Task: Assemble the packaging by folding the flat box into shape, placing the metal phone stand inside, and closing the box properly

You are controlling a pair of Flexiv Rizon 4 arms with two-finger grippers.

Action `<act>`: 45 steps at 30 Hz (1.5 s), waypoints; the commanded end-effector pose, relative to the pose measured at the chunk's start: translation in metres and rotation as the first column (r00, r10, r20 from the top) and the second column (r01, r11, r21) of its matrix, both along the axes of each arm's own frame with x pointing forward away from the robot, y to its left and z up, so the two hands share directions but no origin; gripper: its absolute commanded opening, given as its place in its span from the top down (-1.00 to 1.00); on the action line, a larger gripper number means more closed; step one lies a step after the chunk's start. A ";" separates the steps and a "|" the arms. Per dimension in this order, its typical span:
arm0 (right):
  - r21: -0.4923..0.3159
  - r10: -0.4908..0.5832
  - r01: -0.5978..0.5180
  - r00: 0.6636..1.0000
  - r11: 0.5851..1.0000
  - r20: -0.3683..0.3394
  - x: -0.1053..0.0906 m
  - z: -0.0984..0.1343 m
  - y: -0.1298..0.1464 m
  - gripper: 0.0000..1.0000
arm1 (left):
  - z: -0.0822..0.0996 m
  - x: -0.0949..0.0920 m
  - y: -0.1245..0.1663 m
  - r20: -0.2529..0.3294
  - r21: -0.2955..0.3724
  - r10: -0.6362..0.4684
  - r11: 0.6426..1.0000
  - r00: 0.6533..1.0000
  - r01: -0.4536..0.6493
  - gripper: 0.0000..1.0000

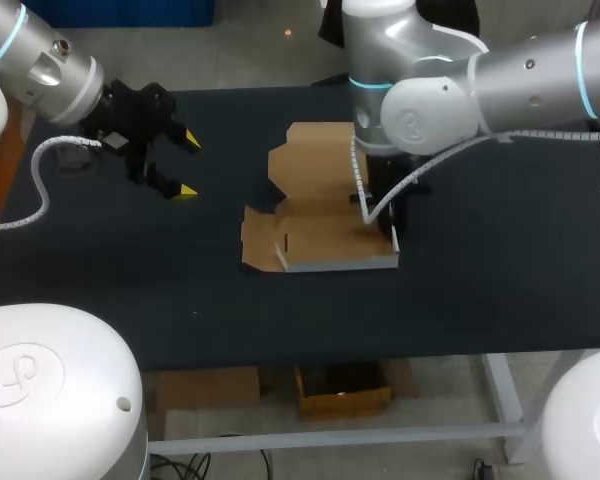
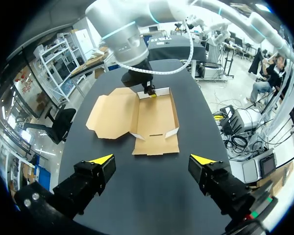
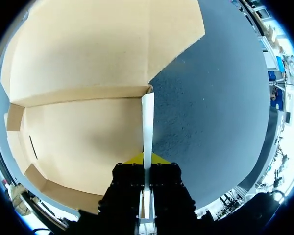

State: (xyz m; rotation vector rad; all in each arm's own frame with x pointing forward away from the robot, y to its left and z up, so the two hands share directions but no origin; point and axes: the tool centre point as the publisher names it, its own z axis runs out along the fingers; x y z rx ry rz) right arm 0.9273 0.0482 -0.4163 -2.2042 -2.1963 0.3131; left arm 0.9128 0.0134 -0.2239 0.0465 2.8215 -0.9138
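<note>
**On the table: box half-raised, right pincer clamped on its wall**

At the middle of the head view's frame, the cardboard box (image 1: 320, 215) lay open on the dark table (image 1: 500, 270), brown inside and white outside. Its lid (image 1: 315, 160) lay flat toward the upper middle, and its low walls stood up around the tray at the lower edge. The right arm (image 1: 520, 70) came in from the upper right and reached down onto the box's right side. It covered most of the right pincer (image 1: 388, 222), so this view did not show how its fingers stood. At the upper left the left pincer (image 1: 188, 165) hung wide apart with nothing in it, well clear of the box.

Ahead of the left pincer (image 2: 152, 159) in the left wrist view, the box (image 2: 154, 122) sat with bare table (image 2: 137, 196) between the two. The yellow tips stood far apart and held nothing. The right pincer (image 2: 151, 93) stood at the box's far corner, touching its wall.

Between the fingers of the right pincer (image 3: 145, 159) in the right wrist view rose the thin white edge of the box's side wall (image 3: 147, 122). The yellow tips pressed it from both sides, so the pincer was narrow and gripping that wall. The brown floor of the box (image 3: 88, 132) spread to one side of the wall and the table (image 3: 206, 98) lay to the other.
</note>
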 end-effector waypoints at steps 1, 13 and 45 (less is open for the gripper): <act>0.053 0.008 -0.008 1.000 0.999 0.016 -0.007 -0.002 -0.012 1.00 | 0.000 0.001 0.000 0.000 0.001 0.000 1.000 1.000 0.000 -1.00; 0.092 0.045 -0.046 0.999 0.995 0.013 -0.008 0.000 -0.011 1.00 | 0.000 0.001 0.000 0.000 0.001 0.000 1.000 1.000 0.000 -1.00; 0.104 0.050 -0.052 0.999 0.993 0.015 -0.009 -0.002 -0.008 1.00 | 0.000 0.001 0.000 0.000 0.001 0.000 1.000 1.000 0.000 -1.00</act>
